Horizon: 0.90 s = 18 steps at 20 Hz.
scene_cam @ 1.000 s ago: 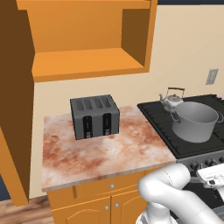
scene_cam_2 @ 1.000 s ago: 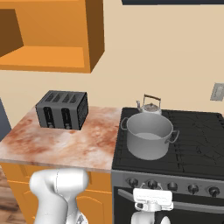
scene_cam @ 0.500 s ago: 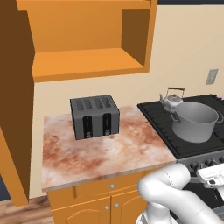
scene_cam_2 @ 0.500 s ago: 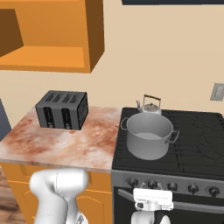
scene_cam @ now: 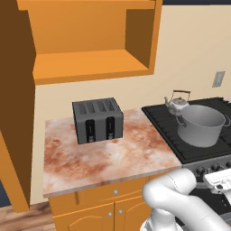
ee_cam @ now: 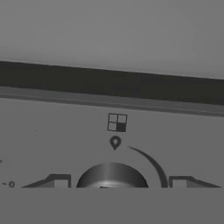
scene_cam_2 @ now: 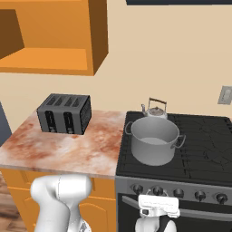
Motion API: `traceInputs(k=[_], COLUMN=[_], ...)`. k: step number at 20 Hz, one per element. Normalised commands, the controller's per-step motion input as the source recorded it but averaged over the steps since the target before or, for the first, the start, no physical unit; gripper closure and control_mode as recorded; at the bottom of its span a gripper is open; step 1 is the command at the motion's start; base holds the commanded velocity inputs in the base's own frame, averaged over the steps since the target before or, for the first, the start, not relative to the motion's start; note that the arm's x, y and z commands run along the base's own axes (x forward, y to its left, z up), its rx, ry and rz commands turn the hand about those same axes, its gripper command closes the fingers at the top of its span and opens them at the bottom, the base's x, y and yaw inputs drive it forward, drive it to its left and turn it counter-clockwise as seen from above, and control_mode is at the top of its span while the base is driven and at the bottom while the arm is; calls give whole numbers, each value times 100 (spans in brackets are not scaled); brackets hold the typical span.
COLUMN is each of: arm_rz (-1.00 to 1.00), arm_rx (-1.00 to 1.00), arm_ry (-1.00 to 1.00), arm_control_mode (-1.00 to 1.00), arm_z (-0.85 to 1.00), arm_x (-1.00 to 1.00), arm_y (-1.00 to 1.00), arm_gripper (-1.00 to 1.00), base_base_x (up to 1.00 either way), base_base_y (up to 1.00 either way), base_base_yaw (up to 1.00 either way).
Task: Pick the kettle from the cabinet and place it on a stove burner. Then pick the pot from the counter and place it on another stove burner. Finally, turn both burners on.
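Cabinet: the cabinet (scene_cam: pixel 90 58) hangs over the counter's back edge, its shelf bare.
Counter: the counter (scene_cam_2: pixel 68 152) runs left of the stove; a toaster (scene_cam_2: pixel 65 113) stands near its back edge.
Stove: the black cooktop (scene_cam_2: pixel 204 140) carries both vessels on its left side, so from how things lie, both placements look done and only the burners remain.
Pot: the pot (scene_cam_2: pixel 155 141) sits on the front-left burner, close to the stove's front edge.
Kettle: the kettle (scene_cam_2: pixel 155 108) stands on the back-left burner, just behind the pot.
Gripper: the gripper (scene_cam_2: pixel 158 205) is low at the stove's front panel, level with the knob row and under the pot.
Key relation: in the hand view a knob (ee_cam: pixel 112 175) lies dead ahead, centred at the bottom, its burner diagram (ee_cam: pixel 117 122) marking one corner square; I'd judge the hand is squared up on it.
Grip state: cannot tell whether the fingers are apart or closed on the knob.
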Motion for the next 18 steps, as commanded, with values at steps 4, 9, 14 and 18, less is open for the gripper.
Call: traceInputs(k=[4, 9, 14, 18], arm_rz=[18, 16, 5, 5], arm_rx=[15, 11, 0, -16], arm_ry=[-13, -17, -7, 0], arm_control_mode=[-100, -100, -100, -100], arm_z=[0, 0, 0, 2], arm_x=[-8, -13, 0, -2], arm_y=[-59, -56, -14, -12], arm_gripper=[100, 100, 100, 100], base_base_x=[0, 0, 0, 0], base_base_y=[0, 0, 0, 0], base_base_yaw=[0, 0, 0, 0])
